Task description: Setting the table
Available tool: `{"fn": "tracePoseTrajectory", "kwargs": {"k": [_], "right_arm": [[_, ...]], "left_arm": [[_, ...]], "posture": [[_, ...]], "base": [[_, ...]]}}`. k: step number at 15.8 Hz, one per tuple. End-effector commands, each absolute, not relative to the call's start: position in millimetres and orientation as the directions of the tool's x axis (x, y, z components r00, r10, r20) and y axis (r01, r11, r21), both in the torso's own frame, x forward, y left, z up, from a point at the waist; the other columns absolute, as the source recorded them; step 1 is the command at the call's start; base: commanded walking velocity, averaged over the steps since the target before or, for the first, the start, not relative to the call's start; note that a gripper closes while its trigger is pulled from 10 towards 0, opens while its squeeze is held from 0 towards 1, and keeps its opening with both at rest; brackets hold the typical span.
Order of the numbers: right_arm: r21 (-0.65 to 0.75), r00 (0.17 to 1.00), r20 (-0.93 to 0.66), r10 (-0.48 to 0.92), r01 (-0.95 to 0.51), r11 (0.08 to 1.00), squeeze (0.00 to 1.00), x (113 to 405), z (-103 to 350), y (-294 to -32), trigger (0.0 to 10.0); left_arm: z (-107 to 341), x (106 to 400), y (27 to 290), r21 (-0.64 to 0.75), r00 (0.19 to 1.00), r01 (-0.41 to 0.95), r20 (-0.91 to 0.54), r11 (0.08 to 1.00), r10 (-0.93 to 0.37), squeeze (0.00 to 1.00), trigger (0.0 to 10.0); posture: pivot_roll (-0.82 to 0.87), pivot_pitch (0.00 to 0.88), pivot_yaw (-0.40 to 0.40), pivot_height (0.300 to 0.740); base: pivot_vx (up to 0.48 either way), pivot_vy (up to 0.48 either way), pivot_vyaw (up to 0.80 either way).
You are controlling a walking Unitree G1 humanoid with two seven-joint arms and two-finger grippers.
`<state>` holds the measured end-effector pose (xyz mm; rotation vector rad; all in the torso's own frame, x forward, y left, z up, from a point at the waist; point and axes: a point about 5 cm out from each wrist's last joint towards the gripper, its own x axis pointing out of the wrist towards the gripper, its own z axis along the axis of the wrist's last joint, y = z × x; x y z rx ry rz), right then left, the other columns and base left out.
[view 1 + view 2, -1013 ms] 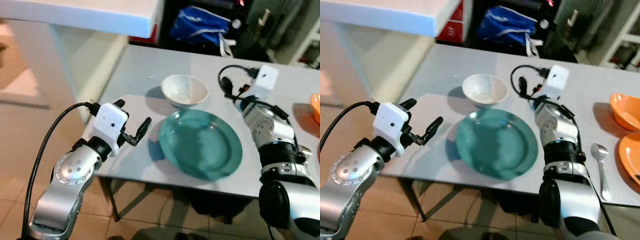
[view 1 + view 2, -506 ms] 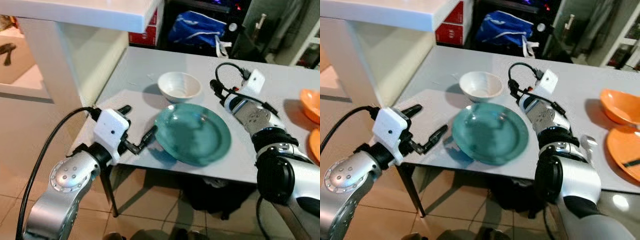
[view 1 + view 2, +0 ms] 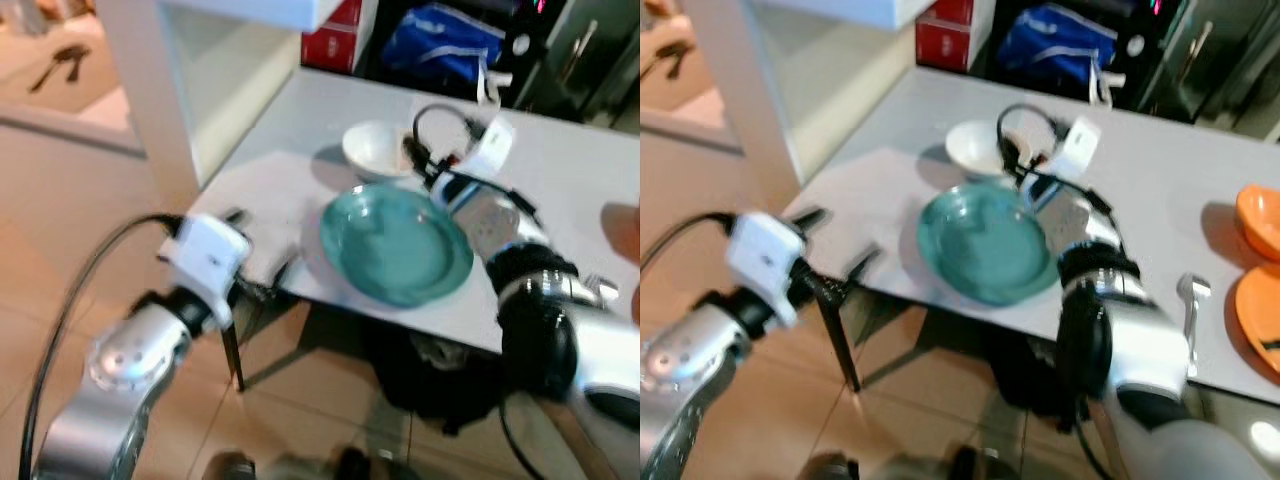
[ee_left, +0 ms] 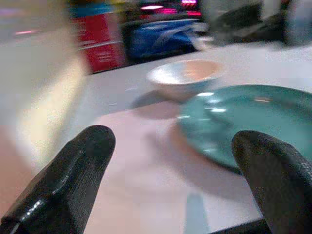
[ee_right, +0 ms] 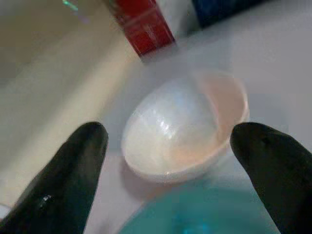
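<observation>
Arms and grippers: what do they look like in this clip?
Both arms are silver metal with rounded joints. The left gripper and right gripper each have two long black fingers behind a white boxy wrist module. A black cable trails from the left arm and loops at the right wrist.

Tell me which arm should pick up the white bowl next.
Probably the right. The right gripper hovers open right at the white bowl, above the teal plate. The left gripper sits at the table's near corner, farther off.

A blue bag [image 3: 440, 38] sits beside a red box [image 3: 335, 45].
</observation>
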<state>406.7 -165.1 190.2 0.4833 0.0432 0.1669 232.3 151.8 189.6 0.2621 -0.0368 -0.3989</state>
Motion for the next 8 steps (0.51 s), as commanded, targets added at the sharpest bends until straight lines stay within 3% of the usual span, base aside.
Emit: {"fn": "tracePoseTrajectory", "kwargs": {"k": [1,2,4,7,8], "right_arm": [[0.344,0.971,0.106,0.216,-0.24,0.908,0.0,395.4,203.5,-167.6,10.0],[0.337,0.968,0.114,0.225,-0.251,0.907,0.0,388.2,203.4,-168.0,10.0],[0.166,0.968,0.175,0.18,-0.209,0.964,0.0,323.9,201.9,-178.5,10.0],[0.168,0.956,0.243,0.167,-0.211,0.963,0.0,266.2,198.7,-172.1,10.0],[0.176,0.962,0.189,0.198,-0.232,0.957,0.0,247.2,188.0,-164.7,10.0]], "left_arm": [[186.8,232.7,161.2,0.24,0.958,0.282,-0.02,0.929,-0.285,0.0,10.0],[185.5,231.9,162.3,0.215,0.964,0.265,-0.02,0.94,-0.267,0.0,10.0],[183.5,230.9,164.8,0.265,0.972,0.226,-0.003,0.937,-0.233,0.0,10.0],[190.0,226.9,156.0,0.216,0.971,0.227,0.026,0.95,-0.238,0.0,10.0],[193.9,222.7,152.5,0.193,0.97,0.225,0.048,0.955,-0.239,0.0,10.0]], "posture": [[0.13,0.107,-0.1,0.74],[0.13,0.107,-0.1,0.74],[0.06,0.101,-0.049,0.74],[0.04,0.094,-0.028,0.74],[0.04,0.092,-0.025,0.74]], "base": [[0.0,0.0,0.0],[0.0,0.0,0.0],[0.0,0.0,0.0],[0.0,0.0,0.0],[0.0,0.0,0.0]]}}
